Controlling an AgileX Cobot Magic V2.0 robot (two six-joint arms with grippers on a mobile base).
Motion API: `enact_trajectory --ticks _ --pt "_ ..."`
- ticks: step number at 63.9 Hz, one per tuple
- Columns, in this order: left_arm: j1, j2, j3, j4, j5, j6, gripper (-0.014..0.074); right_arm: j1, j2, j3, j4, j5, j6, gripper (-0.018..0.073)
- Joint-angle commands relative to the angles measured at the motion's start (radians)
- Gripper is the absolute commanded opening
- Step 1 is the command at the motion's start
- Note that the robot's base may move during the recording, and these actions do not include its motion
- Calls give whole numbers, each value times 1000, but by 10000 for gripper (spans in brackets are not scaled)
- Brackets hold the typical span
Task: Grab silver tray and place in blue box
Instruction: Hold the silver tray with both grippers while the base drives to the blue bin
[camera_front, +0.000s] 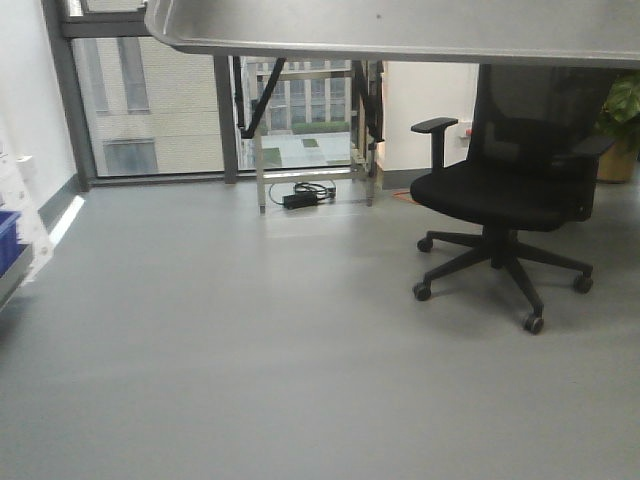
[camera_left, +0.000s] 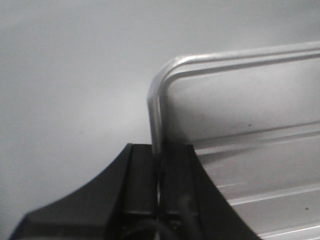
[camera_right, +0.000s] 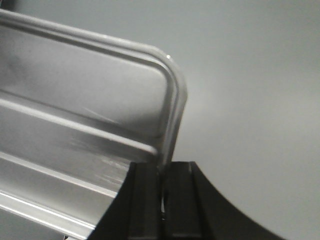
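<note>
Silver tray (camera_left: 250, 120) in mid-air, left end effector (camera_left: 160, 157), right end effector (camera_right: 161, 172), both pinching its rim

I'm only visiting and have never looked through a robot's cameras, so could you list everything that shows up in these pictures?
silver tray: one, shiny silver, held up across the top of the front view
office chair: one, black, on the floor at right
metal stand: one, silver-grey, by the window at the back
power brick: one, black, with cable, on the floor under the stand
plant: one, green, far right edge behind the chair
blue container: one, blue, left edge, mostly cut off
left gripper: one, black, shut on the tray's rim near a corner
right gripper: one, black, shut on the rim near another corner
</note>
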Motion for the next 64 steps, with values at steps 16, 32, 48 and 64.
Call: enact_trajectory --ticks 16,32,48,64 --pt "-7 -30 -21 20 69 38 -104 -1 -21 -40 -32 -85 -23 57" --pt "-7 -30 -21 20 69 38 -104 -1 -21 -40 -32 -85 -23 57" --pt "-7 -30 -21 17 69 38 -104 -1 -21 -40 -32 -85 -23 57" --pt "-7 -30 -21 5 69 38 -104 -1 -21 -40 -32 -85 -23 57"
